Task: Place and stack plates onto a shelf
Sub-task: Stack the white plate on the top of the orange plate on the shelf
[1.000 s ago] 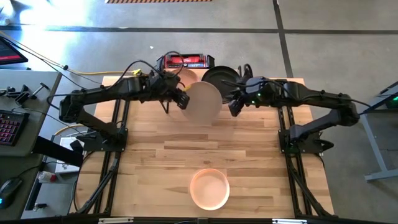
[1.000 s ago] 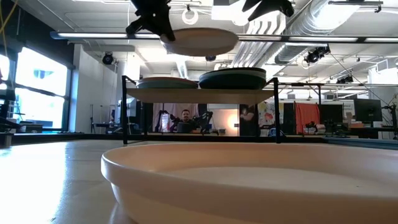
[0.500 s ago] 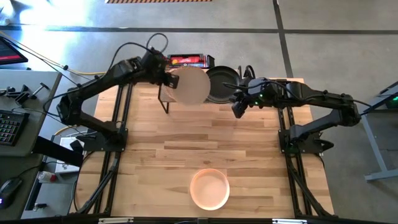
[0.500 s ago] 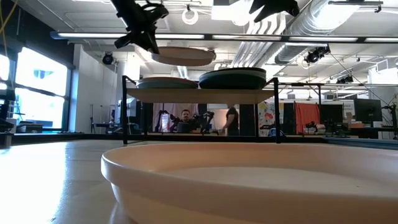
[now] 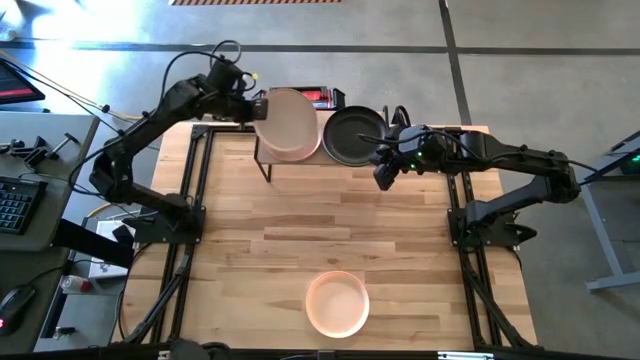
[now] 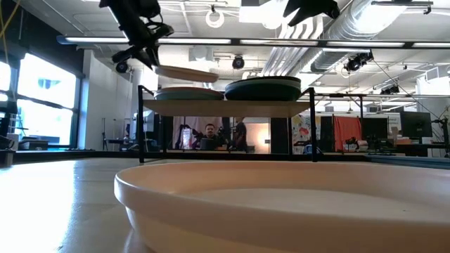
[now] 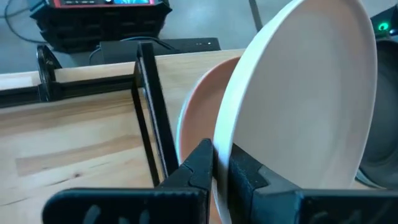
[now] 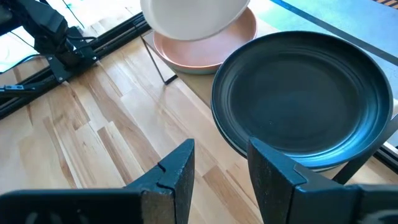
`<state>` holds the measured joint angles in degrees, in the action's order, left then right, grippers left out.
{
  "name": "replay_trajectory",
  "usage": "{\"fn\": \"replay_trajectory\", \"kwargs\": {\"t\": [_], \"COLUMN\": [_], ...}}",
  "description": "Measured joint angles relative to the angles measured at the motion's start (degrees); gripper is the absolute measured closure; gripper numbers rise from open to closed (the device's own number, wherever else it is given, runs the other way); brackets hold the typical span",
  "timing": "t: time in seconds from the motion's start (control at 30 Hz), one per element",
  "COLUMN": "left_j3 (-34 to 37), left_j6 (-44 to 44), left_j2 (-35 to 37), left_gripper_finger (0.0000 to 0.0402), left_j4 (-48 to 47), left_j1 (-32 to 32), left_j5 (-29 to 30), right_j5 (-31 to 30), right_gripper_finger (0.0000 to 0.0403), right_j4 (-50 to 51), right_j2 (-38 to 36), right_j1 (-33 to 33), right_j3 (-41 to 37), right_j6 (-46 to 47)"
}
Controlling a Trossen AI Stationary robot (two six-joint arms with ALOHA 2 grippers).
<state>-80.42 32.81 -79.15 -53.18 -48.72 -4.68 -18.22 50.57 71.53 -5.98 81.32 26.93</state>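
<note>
My left gripper (image 5: 255, 105) is shut on a cream-white plate (image 5: 290, 124) and holds it over the left stack on the shelf (image 6: 225, 107). That stack is topped by a peach-pink plate (image 8: 205, 53). The right stack is topped by a black plate (image 5: 353, 135). My right gripper (image 8: 221, 162) hangs open just on the near side of the black plate, with nothing between its fingers. Another peach-pink plate (image 5: 337, 303) rests flat on the table near its front edge. My left gripper pinches the cream-white plate's rim (image 7: 221, 146) between its two fingers, one finger (image 7: 199, 165) on each face. The fingers come from the table's left, slanting down. The plate (image 6: 186, 73) is lifted clear, slightly tilted, just above the left stack.
A red-and-black device (image 5: 300, 97) sits behind the shelf at the far edge. The near peach-pink plate (image 6: 281, 204) fills the low view's foreground. Bare wood lies between it and the shelf. People stand in the room beyond.
My left gripper has swung toward the table's far left with the cream-white plate, its wrist rolling. The plate has gone from over the table in front of the shelf to above the left stack, and hangs lower.
</note>
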Motion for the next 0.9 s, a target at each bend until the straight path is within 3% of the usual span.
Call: {"fn": "replay_trajectory", "kwargs": {"t": [0.9], "left_j3": [0.0], "left_j6": [1.6], "left_j2": [-4.0], "left_gripper_finger": [0.0387], "left_j4": [-0.1], "left_j1": [0.4], "left_j5": [-1.9], "right_j5": [0.0], "right_gripper_finger": [0.0276], "right_j4": [0.0], "right_j2": [0.0], "right_j1": [0.0], "right_j3": [0.0], "right_j6": [0.0]}}
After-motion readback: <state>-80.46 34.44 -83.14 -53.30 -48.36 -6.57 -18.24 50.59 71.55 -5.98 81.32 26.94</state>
